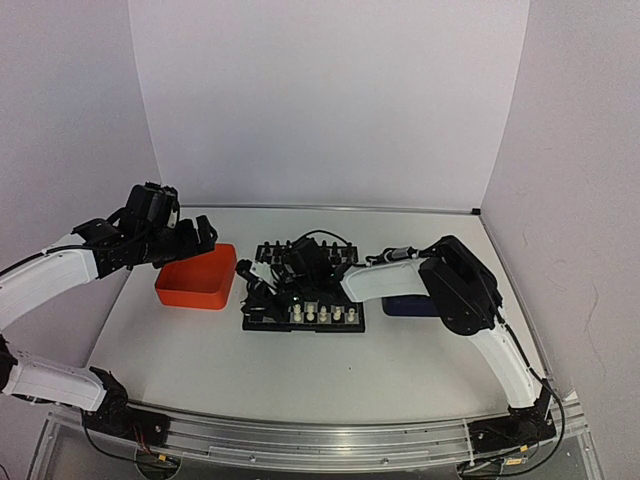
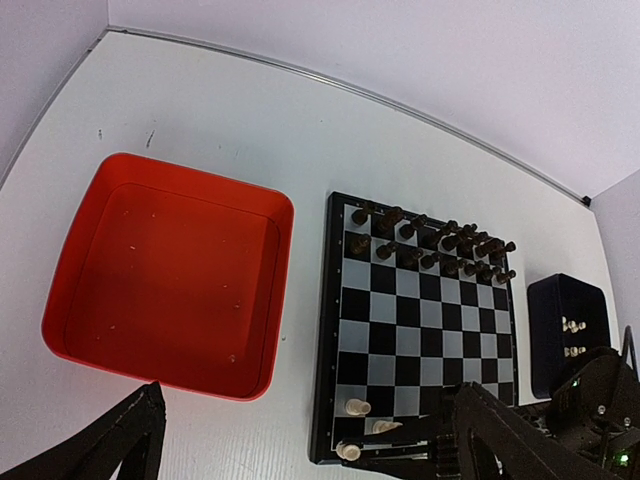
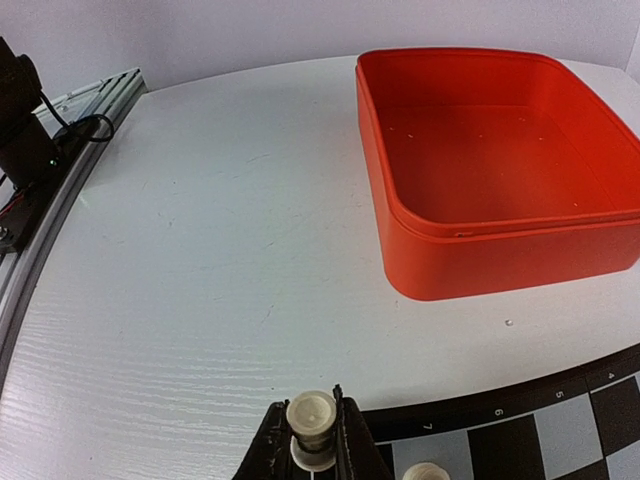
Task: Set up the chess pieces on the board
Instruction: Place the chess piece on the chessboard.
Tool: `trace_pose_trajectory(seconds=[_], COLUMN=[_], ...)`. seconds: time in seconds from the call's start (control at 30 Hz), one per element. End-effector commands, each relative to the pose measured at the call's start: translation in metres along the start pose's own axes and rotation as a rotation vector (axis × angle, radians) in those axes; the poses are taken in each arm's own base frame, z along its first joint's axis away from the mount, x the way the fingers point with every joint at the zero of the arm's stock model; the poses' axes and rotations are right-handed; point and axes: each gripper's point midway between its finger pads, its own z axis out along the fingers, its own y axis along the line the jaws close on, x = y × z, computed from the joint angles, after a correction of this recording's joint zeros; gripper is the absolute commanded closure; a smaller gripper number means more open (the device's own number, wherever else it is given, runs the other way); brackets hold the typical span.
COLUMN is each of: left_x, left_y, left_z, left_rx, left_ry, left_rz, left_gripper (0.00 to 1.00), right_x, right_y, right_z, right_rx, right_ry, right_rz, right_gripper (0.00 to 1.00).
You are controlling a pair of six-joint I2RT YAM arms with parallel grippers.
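Left gripper (image 1: 197, 238) is hanging over the far left side of the table (image 1: 200, 370), and its two fingers (image 2: 490, 430) are standing wide apart with nothing between them. Just under it and a little to the right, the orange tray (image 1: 195, 285) is sitting flat on the table. Next to the tray, the right gripper (image 1: 258, 290) is reaching across from the right side, and it is pinching one cream-white chess piece (image 3: 311, 418) between its fingertips. That piece is standing upright at the left edge of the board (image 2: 420, 330), right by the black border, and it is hard to tell if its foot is touching the board. A second cream-white piece (image 3: 425, 470) is showing just beside it. The board is lying flat in the middle of the table, between the two trays. Black chessmen (image 2: 430, 245) are filling the two far rows of the board. Some cream-white pieces (image 1: 322, 314) are standing in the near row. On the right, the dark blue tray (image 2: 568, 300) is sitting just beside the board, and a few loose white pieces (image 2: 572, 325) are lying inside it. The right arm (image 1: 455, 285) is covering part of that tray in the view from above.
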Motion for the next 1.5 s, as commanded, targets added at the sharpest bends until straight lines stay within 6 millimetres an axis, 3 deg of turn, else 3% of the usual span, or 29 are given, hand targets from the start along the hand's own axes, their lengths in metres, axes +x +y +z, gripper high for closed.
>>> trace_pose_trajectory(seconds=[0.0,0.3,0.53,0.67,0.83,0.93,1.03,1.13,1.3,1.47], left_x=[-0.003,-0.003,0.003,0.004,-0.006,0.003,0.022,0.04,0.073,0.118], left_y=[-0.004,-0.005,-0.012,-0.009,-0.017,-0.024,-0.026,-0.026,-0.046,-0.055], left_z=[0.0,-0.002,-0.004,-0.009,-0.024,-0.022,-0.013,-0.002,0.022,0.052], left_rx=[0.021,0.033,0.079,0.069,0.133,0.177,0.19,0.185,0.279,0.244], left_ry=[-0.016,-0.013,0.019,0.02,-0.027,0.014,0.1,0.189,0.345,0.513], left_rz=[0.007,0.013,0.047,0.041,0.035,0.064,0.087,0.114,0.147,0.202], left_gripper=[0.0,0.0,0.0,0.0,0.0,0.0,0.0,0.0,0.05,0.17], right_x=[-0.028,-0.032,-0.051,-0.089,-0.14,-0.151,-0.141,-0.132,-0.107,-0.058], right_y=[0.005,0.005,0.011,0.023,0.037,0.034,0.008,-0.021,-0.055,-0.09], right_z=[-0.007,-0.011,-0.017,-0.035,-0.066,-0.082,-0.101,-0.141,-0.208,-0.262], right_rx=[0.005,0.025,0.008,-0.017,-0.022,0.042,0.223,0.395,0.532,0.716], right_ry=[-0.034,-0.036,-0.066,-0.129,-0.214,-0.225,-0.2,-0.2,-0.239,-0.224], right_rz=[-0.043,-0.057,-0.069,-0.079,-0.093,-0.07,0.01,0.117,0.364,0.538], right_gripper=[0.86,0.85,0.85,0.82,0.71,0.55,0.34,0.2,0.16,0.15])
